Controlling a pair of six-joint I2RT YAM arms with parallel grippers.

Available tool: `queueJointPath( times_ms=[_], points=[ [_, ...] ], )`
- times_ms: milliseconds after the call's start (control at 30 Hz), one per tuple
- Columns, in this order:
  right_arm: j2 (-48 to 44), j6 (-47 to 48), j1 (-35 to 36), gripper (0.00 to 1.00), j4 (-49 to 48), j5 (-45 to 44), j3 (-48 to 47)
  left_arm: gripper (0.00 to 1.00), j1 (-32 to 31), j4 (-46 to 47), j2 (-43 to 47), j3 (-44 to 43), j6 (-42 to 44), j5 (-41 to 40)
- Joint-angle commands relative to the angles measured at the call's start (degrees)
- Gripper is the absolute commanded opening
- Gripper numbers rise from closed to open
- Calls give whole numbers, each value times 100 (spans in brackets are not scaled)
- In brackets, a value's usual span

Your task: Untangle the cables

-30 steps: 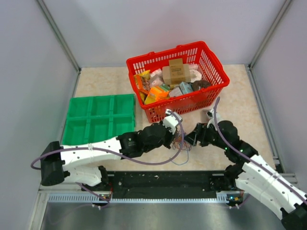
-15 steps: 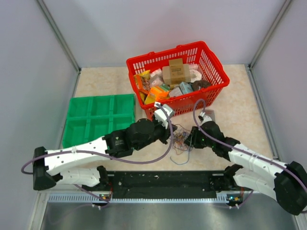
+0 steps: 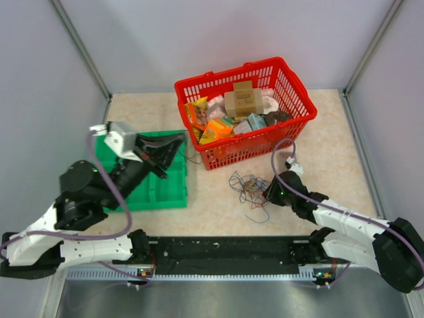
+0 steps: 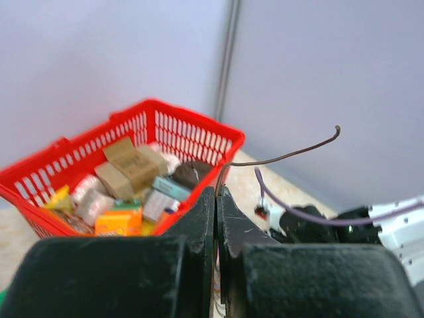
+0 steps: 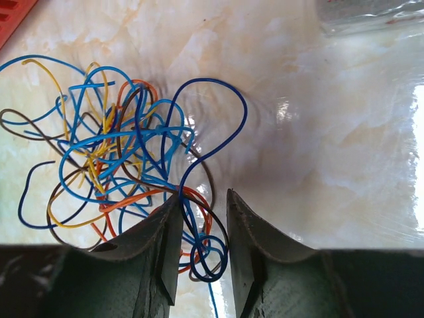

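Observation:
The cables lie as a small tangle (image 3: 247, 189) of blue, orange, yellow and brown wires on the table in front of the red basket. The right wrist view shows the tangle (image 5: 112, 152) close up. My right gripper (image 3: 269, 193) is low at the tangle's right edge. It is open (image 5: 203, 196), with a dark blue loop and an orange strand lying between its fingers. My left gripper (image 3: 175, 142) is raised above the green tray, away from the tangle. Its jaws (image 4: 216, 199) are shut on one thin brown cable (image 4: 291, 156) that curls up and to the right.
A red basket (image 3: 291, 83) full of packets and boxes stands behind the tangle, and shows in the left wrist view (image 4: 192, 119). A green compartment tray (image 3: 116, 182) lies at the left. A clear plastic item (image 5: 371, 13) lies beyond the right gripper. Grey walls enclose the table.
My left arm has pulled away from the tangle, up and to the left over the green tray, with a brown cable in its jaws. My right gripper stays low at the tangle.

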State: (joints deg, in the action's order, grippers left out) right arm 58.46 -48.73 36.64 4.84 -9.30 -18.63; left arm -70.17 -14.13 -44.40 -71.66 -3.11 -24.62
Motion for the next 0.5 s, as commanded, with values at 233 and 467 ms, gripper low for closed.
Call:
queueJointPath(
  times_ms=[233,467],
  points=[
    [-457,117,-227,24,306,-810,114,0,-14,-370,117,-1052,602,-377],
    [-941,311,-790,22,597,-731,184,0,-14,-775,-86,-544,-188,-420]
  ],
)
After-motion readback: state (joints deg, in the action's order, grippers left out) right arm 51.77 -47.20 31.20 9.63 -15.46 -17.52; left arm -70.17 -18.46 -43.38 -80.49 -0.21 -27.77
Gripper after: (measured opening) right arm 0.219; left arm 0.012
